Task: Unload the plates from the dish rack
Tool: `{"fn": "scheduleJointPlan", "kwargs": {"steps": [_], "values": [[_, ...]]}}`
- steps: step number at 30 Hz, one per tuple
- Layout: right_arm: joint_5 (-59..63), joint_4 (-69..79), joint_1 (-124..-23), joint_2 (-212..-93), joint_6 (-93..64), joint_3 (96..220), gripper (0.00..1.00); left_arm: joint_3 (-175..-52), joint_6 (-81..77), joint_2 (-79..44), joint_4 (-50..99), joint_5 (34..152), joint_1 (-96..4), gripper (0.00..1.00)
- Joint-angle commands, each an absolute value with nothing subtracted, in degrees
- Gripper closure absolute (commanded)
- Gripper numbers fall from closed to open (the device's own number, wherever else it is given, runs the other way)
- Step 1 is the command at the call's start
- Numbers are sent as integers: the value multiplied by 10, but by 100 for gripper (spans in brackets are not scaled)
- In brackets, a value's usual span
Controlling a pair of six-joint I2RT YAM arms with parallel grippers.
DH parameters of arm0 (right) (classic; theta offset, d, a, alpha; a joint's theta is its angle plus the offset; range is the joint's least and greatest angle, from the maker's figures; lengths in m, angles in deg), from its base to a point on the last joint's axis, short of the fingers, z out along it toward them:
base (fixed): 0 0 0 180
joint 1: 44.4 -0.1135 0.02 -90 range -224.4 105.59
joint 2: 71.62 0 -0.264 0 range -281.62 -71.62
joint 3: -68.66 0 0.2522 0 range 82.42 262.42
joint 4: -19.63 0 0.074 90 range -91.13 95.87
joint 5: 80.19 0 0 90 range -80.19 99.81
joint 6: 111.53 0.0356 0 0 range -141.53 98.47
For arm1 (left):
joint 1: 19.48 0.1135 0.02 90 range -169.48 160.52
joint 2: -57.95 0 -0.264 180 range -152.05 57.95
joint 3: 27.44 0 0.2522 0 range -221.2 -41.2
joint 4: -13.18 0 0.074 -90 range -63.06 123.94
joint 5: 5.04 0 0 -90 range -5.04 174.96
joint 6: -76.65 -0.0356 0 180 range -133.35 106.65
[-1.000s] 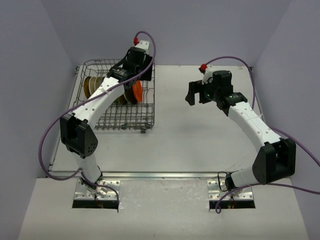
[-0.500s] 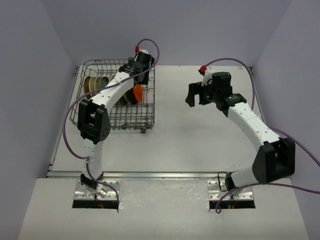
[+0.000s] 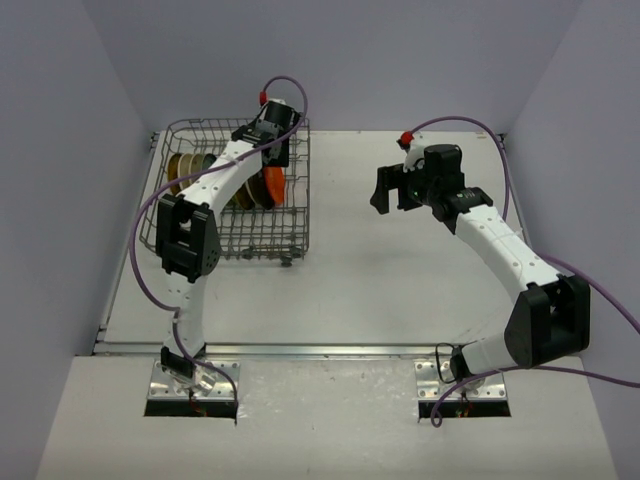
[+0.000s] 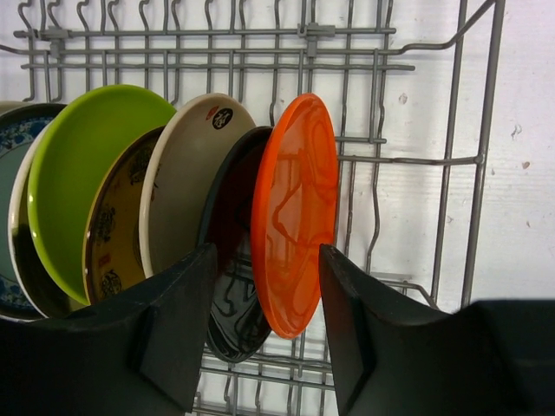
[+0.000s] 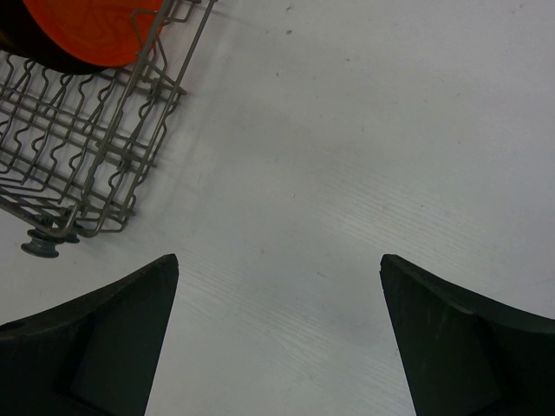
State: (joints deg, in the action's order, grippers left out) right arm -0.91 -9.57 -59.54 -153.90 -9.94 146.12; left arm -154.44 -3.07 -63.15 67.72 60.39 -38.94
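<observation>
White surface [image 3: 400, 280], plain lilac walls, dish rack [image 3: 240, 245] at the far left. The plates [image 3: 190, 168] all stand on edge in one row between the tines.

Left wrist view, left to right: teal-patterned plate [image 4: 13, 147], lime green plate [image 4: 78, 165], yellow-brown patterned plate [image 4: 113, 234], a beige-backed plate [image 4: 186, 191], a dark plate [image 4: 230, 286], then the orange plate [image 4: 295, 208] at the end of the row.

My left gripper [image 4: 269, 251] is coming down over the rack, jaws roughly half apart, with the lower edges of the orange plate and the dark plate showing between the fingers. The orange rim sits just beside my right-hand finger. I can't tell if it touches. Nothing is clamped as far as I can see.

My right gripper [image 5: 277, 256] hangs over bare surface to the right of the rack, jaws wide, holding nothing. One rack corner and its wheel [image 5: 41, 245] show at the edge of its view.

Progress, my read: early. I see no plate out on the surface, and every plate in view is in the rack. The orange one looks first to go, then at least five more.
</observation>
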Motion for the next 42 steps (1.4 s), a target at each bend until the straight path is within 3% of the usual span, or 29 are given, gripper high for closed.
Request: {"fn": "scheduleJointPlan", "kwargs": {"steps": [1, 15, 23, 30, 38, 42], "values": [[-12, -71, -595, -1535, -94, 1464, 1, -1572, -13, -641, 676, 625, -384, 52], [-13, -70, -596, -1543, -88, 1462, 1, -1583, 6, -684, 687, 642, -384, 62], [-19, -71, -595, -1547, -83, 1467, 1, -1578, 18, -655, 690, 612, -385, 87], [-25, -74, -595, -1549, -79, 1472, 1, -1575, 14, -611, 686, 587, -387, 99], [-36, -77, -595, -1546, -66, 1480, 1, -1561, 12, -508, 652, 589, -393, 100], [-74, -81, -595, -1539, -61, 1490, 1, -1468, -15, -412, 562, 717, -387, 100]]}}
